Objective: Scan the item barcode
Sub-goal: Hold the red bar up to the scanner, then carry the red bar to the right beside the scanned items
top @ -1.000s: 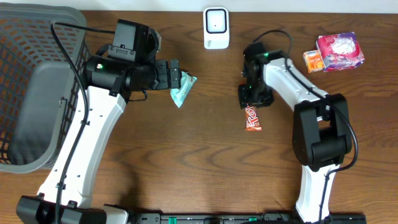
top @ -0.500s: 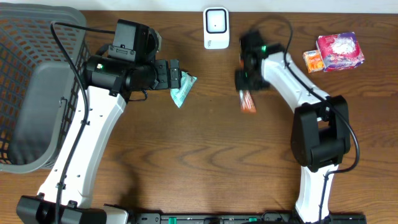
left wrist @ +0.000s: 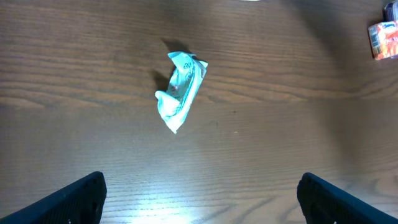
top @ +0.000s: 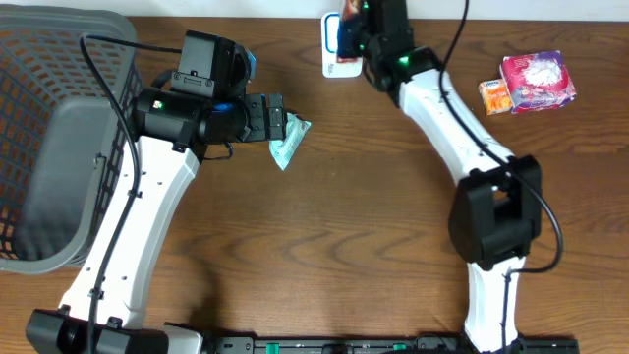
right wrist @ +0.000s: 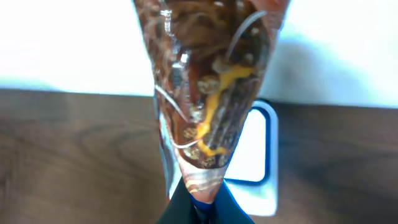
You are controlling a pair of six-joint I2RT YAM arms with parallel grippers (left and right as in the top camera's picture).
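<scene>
- Basket (top: 88, 39), left edge: empty.
- Right gripper (right wrist: 198, 202) grasps snack bar (right wrist: 211, 93), lifted from mid-worktop to scanner (top: 334, 61) at far edge.
- Left gripper (left wrist: 202, 199) released, over teal packet (left wrist: 180, 90), unmoved.

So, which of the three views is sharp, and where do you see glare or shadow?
Overhead: evenly lit and sharp except for the blurred right gripper. Left wrist: the teal packet is crisp, with a small shadow on its left; a pale sheen lies on the table at the bottom. Right wrist: the snack wrapper fills the lens, slightly soft, with white glints; the scanner behind looks washed out.
</scene>
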